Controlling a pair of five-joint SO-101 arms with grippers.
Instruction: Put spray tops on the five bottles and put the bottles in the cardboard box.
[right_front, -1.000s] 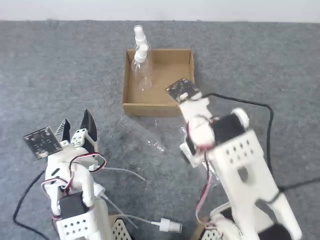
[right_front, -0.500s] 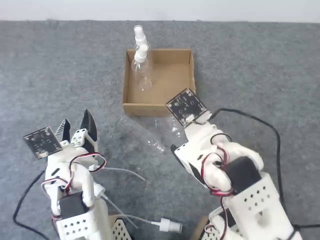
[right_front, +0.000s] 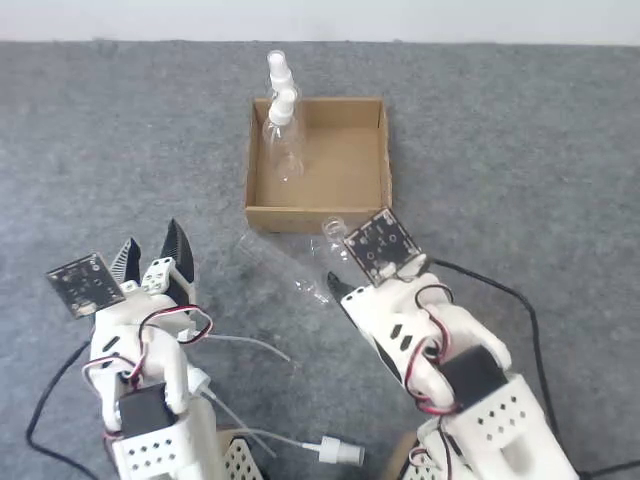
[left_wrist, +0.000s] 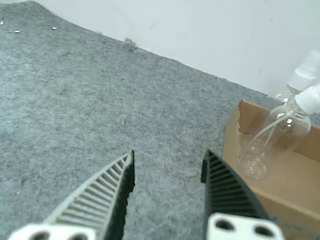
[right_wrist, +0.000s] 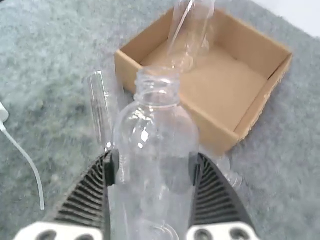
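My right end effector (right_wrist: 152, 161) is clamped around an uncapped bottle (right_wrist: 152, 120), the cardboard box (right_wrist: 215, 132) just ahead. My left end effector (left_wrist: 170, 155) is partly open, empty.

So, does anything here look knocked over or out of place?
Yes. Two clear bottles lie on their sides on the carpet in front of the cardboard box, with no spray tops. A loose spray top lies near the left arm.
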